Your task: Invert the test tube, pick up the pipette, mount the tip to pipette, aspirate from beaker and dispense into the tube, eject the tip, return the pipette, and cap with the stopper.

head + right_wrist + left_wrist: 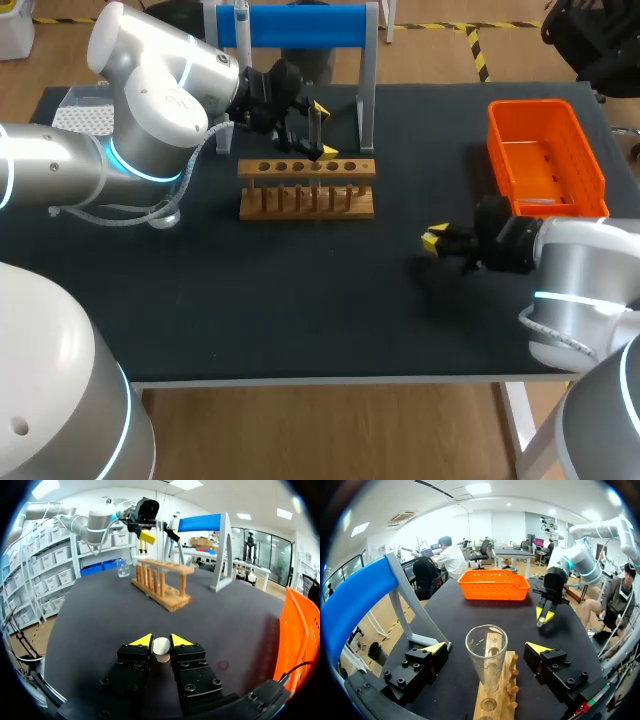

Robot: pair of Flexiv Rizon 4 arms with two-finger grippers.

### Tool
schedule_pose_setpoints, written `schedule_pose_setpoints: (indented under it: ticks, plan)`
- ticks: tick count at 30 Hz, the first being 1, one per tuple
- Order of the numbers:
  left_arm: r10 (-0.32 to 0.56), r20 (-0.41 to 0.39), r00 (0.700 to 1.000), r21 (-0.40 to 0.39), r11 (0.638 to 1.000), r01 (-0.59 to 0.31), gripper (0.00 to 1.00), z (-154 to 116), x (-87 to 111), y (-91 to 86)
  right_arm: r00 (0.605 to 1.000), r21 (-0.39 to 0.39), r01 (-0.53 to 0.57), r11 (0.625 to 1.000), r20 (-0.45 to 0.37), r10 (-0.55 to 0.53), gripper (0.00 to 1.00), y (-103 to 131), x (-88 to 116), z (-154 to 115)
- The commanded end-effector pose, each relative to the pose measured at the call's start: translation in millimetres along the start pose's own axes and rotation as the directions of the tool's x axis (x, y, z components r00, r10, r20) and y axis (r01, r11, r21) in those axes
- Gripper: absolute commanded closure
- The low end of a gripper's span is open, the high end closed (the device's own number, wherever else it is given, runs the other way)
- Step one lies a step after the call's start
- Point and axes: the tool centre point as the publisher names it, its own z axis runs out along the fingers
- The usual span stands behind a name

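A clear glass test tube (486,660) stands mouth up in the wooden rack (495,695). My left gripper (486,647) is open, with a finger on each side of the tube and a gap to both. From above, the left gripper (322,130) hangs over the rack (307,190). My right gripper (161,641) (433,240) is shut on a small white stopper (161,646), low over the dark table, to the right of the rack. The pipette (243,25) hangs on the blue-topped stand (300,25). A glass beaker (121,568) stands to the left of the rack (160,582).
An orange basket (545,160) sits at the table's far right, close beside my right arm. A white tip box (85,110) lies at the far left, partly behind my left arm. The stand's grey legs (367,100) rise just behind the rack.
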Motion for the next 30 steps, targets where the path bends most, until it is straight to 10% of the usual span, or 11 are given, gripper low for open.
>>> schedule_pose_setpoints:
  ticks: [1,30]
  plan:
    - [0.000,-0.004,1.000,-0.003,1.000,0.000,0.00,-1,-1.0,-0.2,0.999,-0.002,0.023,1.000,-0.044,-0.023,1.00,17,-5,-9]
    - [0.000,-0.004,1.000,-0.003,1.000,0.000,0.00,-1,-1.0,-0.2,0.871,-0.052,0.300,0.952,-0.393,-0.296,1.00,198,-15,-13]
